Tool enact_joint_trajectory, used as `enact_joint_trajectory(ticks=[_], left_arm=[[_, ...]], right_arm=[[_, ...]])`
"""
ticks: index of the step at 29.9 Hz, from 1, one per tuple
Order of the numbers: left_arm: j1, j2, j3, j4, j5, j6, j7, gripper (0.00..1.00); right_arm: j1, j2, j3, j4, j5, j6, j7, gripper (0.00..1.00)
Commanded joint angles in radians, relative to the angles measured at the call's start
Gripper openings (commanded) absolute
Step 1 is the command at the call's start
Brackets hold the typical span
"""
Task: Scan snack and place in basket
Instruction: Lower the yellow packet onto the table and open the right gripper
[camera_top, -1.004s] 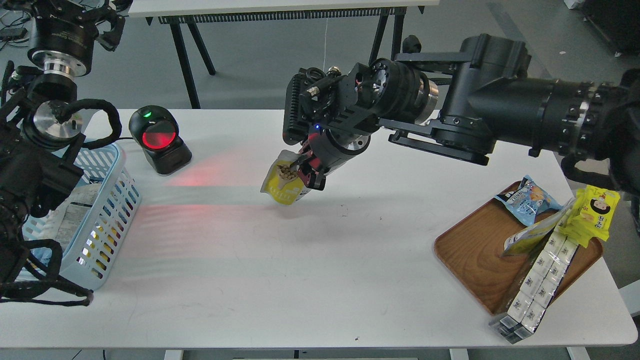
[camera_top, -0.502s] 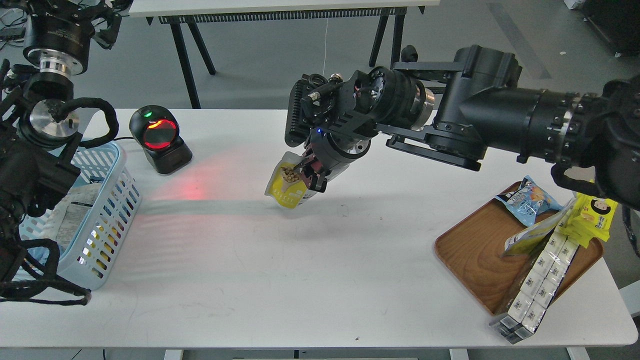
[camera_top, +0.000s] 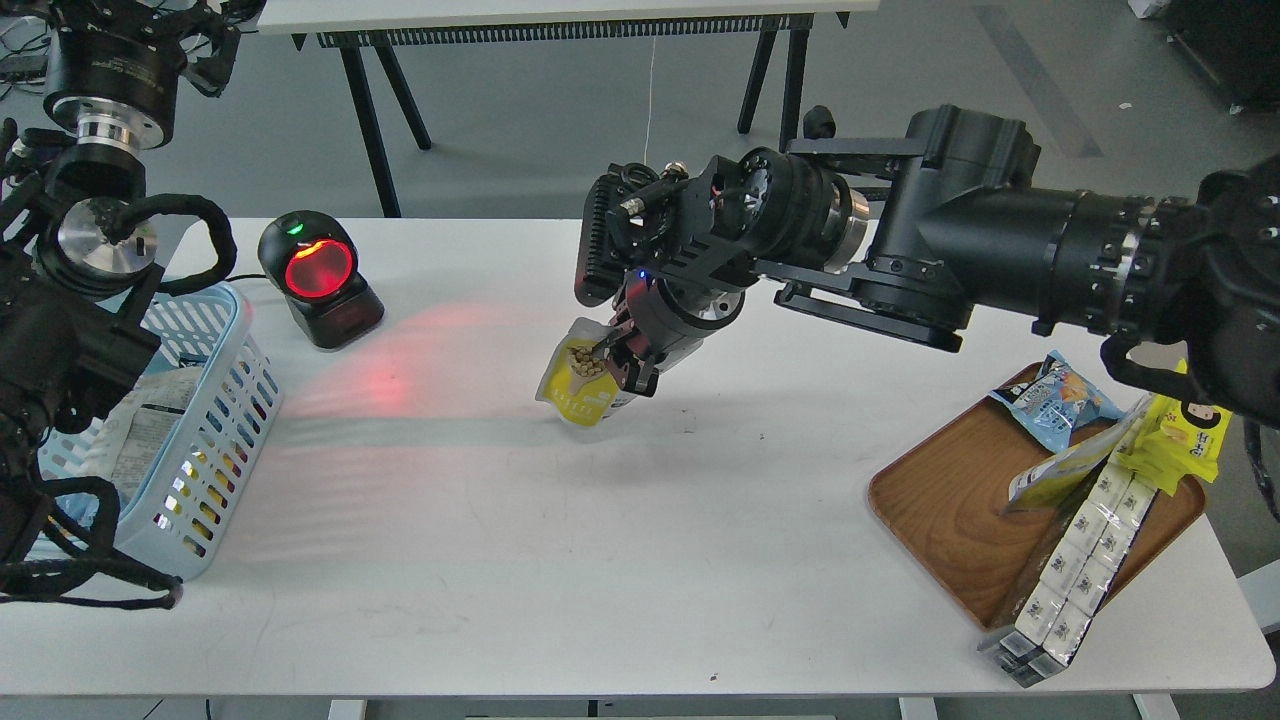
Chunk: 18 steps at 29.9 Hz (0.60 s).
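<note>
The snack (camera_top: 575, 392), a small silver-white pouch with a yellow panel picturing nuts, hangs tilted just above the white table near its middle. My right gripper (camera_top: 612, 362) is shut on the pouch's upper right part. The pouch faces left toward the black scanner (camera_top: 320, 278), which glows red and throws red light across the table. The light blue basket (camera_top: 235, 400) stands at the table's left edge and holds a white printed pack (camera_top: 145, 435). My left gripper (camera_top: 150, 25) is at the top left, partly cut off, above and behind the basket.
A brown wooden tray (camera_top: 945, 500) at the right front holds a blue snack bag (camera_top: 1055, 398), a yellow cartoon-face pack (camera_top: 1185, 430) and a long row of white boxes (camera_top: 1075, 575). Another table's legs stand behind.
My right gripper has moved slightly right and down with the pouch, bringing it closer to the table. The left arm has barely moved.
</note>
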<state>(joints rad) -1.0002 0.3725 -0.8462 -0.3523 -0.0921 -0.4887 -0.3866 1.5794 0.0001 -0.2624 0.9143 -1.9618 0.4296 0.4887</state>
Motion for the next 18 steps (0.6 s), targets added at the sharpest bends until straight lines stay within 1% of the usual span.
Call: enact_joint_trajectory(ticks=[1, 10, 13, 14, 15, 16, 18], left_arm=[[0.000, -0.003, -0.001, -0.001, 0.000, 0.000, 0.000, 1.00], [-0.001, -0.001, 0.000, 0.000, 0.000, 0.000, -0.001, 1.00], [-0.001, 0.000, -0.001, -0.001, 0.000, 0.000, -0.001, 1.00], [-0.001, 0.000, -0.001, -0.001, 0.000, 0.000, -0.001, 1.00], [-0.001, 0.000, -0.001, -0.001, 0.000, 0.000, -0.001, 1.00], [-0.001, 0.000, -0.001, -0.001, 0.000, 0.000, -0.001, 1.00], [-0.001, 0.002, -0.001, -0.001, 0.000, 0.000, -0.001, 1.00]], right_arm=[[-0.001, 0.000, 0.000, 0.000, 0.000, 0.000, 0.000, 0.05], [0.011, 0.000, 0.000, 0.003, 0.001, 0.001, 0.000, 0.05], [0.016, 0.000, 0.000, 0.008, 0.001, 0.001, 0.000, 0.06], [0.021, 0.000, 0.002, 0.011, 0.001, 0.001, 0.000, 0.09], [0.028, 0.000, 0.009, 0.017, 0.003, 0.001, 0.000, 0.14], [0.037, 0.000, 0.015, 0.024, 0.008, 0.001, 0.000, 0.21], [0.059, 0.000, 0.015, 0.038, 0.040, 0.001, 0.000, 0.40]])
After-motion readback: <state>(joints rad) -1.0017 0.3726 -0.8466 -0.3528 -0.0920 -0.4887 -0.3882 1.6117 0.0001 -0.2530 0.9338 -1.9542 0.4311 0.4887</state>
